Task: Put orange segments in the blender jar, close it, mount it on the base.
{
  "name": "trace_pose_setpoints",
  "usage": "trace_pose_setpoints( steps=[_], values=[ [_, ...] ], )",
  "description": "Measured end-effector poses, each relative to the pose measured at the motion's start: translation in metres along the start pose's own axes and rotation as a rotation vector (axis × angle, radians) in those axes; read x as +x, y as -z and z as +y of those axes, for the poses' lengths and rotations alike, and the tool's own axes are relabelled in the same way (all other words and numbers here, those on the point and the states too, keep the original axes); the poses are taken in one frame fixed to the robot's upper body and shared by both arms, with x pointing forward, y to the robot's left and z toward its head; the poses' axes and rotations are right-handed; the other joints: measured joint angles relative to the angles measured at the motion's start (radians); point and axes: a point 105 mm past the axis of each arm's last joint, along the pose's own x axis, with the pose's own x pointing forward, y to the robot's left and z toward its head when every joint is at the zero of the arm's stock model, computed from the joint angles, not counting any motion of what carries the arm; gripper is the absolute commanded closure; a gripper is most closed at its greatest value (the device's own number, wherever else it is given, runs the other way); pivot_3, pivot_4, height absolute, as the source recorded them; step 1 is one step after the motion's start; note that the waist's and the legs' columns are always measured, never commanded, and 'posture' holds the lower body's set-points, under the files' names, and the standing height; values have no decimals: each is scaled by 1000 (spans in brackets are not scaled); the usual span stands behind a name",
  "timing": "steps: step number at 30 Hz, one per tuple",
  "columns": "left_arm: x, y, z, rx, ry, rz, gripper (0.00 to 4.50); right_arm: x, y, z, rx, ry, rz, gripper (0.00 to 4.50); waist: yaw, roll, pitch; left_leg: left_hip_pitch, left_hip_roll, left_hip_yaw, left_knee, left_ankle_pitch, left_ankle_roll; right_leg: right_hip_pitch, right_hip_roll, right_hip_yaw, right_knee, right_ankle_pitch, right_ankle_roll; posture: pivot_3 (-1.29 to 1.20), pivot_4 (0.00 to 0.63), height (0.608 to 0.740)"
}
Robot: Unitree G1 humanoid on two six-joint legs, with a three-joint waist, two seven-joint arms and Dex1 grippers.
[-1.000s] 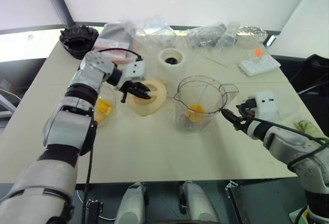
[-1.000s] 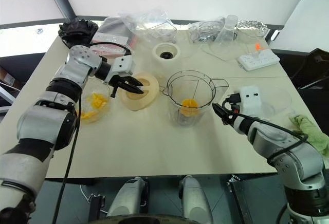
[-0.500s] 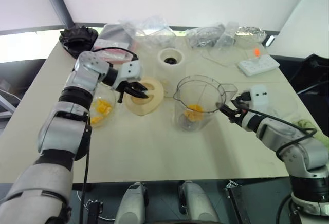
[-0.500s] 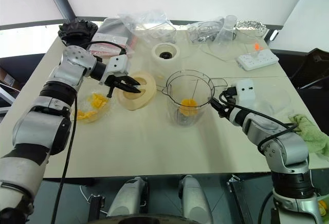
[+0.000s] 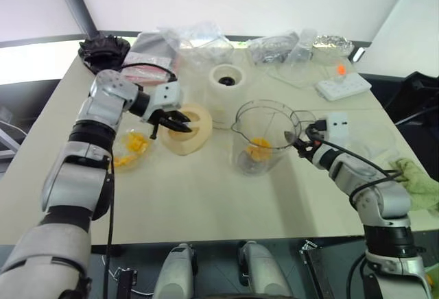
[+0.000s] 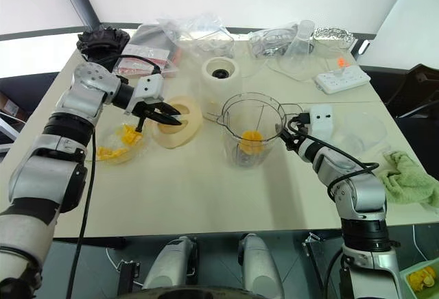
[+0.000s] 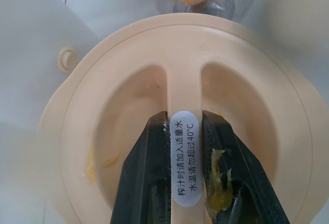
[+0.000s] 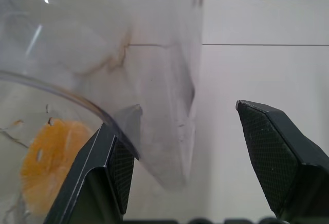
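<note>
Table [image 6: 206,196]: blender jar [image 6: 252,129] at centre, orange segments [image 6: 251,138] inside; base [image 6: 221,74] behind it. Left wrist view alone shows left gripper [image 7: 184,147] clamped on the cream lid [image 7: 180,116] ridge, pulp on one finger. Right gripper [image 8: 180,152], jaws apart and empty, has advanced to the jar's handle side. Glass bowl [image 6: 116,142] lies left.
</note>
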Motion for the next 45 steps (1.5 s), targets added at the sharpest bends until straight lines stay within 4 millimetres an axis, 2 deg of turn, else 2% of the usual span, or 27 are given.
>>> trace_pose_setpoints(
  steps=[1, 4, 9, 12, 16, 21, 26, 31, 37, 40, 45],
  values=[
    [-1, 0, 0, 1, -3, 0, 4239, 1, 0, 1, 3, -2, -3, 2193, 0, 0, 0, 0, 0, 0, 0, 0, 0, 0, 0, 0, 0, 0, 0, 0, 150, 740],
    [-3, -1, 1, 3, -7, -5, 4239, 3, 2, 6, 15, -16, -8, 3614, -4, 0, 0, 0, 0, 0, 0, 0, 0, 0, 0, 0, 0, 0, 0, 0, 150, 740],
    [-6, -3, 3, -6, -16, -7, 4239, 5, 3, 10, 31, -12, -17, 3629, -12, 0, 0, 0, 0, 0, 0, 0, 0, 0, 0, 0, 0, 0, 0, 0, 150, 740],
    [-11, -10, 10, -3, -33, -11, 4239, 6, 3, 15, 41, -4, -18, 3629, -15, 0, 0, 0, 0, 0, 0, 0, 0, 0, 0, 0, 1, 0, 0, 0, 150, 740],
    [-28, -34, 27, 18, -75, -31, 4239, 6, -1, 39, 41, -54, -26, 3629, -17, 1, 1, 0, 0, -1, 0, 0, 0, -1, 1, 0, 1, 0, 1, 0, 150, 740],
    [-48, -58, 39, 30, -103, -67, 4239, 1, -12, 74, -62, -131, -55, 3629, -16, 1, 1, -1, 0, -1, 0, 0, 0, -1, 0, 0, 1, -1, 1, 0, 150, 740],
    [-59, -87, 47, 62, -110, -120, 4239, 3, -7, 89, -176, -141, -18, 3629, -10, 1, 1, -2, 0, -1, 1, 0, 0, -1, 0, 0, 0, -1, 1, 0, 150, 740],
    [-50, -118, 49, 116, -77, -181, 4239, 5, -4, 88, -225, -128, -5, 3629, -13, 1, 1, -2, -1, 0, 1, 0, 0, -1, -1, 0, -1, -1, 1, 0, 150, 740],
    [-32, -135, 42, 107, 13, -210, 4239, 8, -1, 88, -232, -128, -6, 3629, -16, 1, 1, -1, 0, -1, 1, 0, 0, -1, 0, 0, 1, -1, 1, 0, 150, 740],
    [-27, -148, 31, 141, 81, -222, 4239, 9, 0, 88, -227, -127, -9, 3629, -17, 2, 1, 0, 0, -1, 1, 0, 0, 0, 0, 1, 1, -1, 1, 0, 150, 740],
    [-10, -136, 8, 112, 215, -200, 4239, 9, 3, 86, -218, -120, -10, 3629, -18, 2, 1, 0, 0, -1, 1, 0, 0, 0, 0, 1, 2, -1, 1, 0, 150, 740]
  ],
)
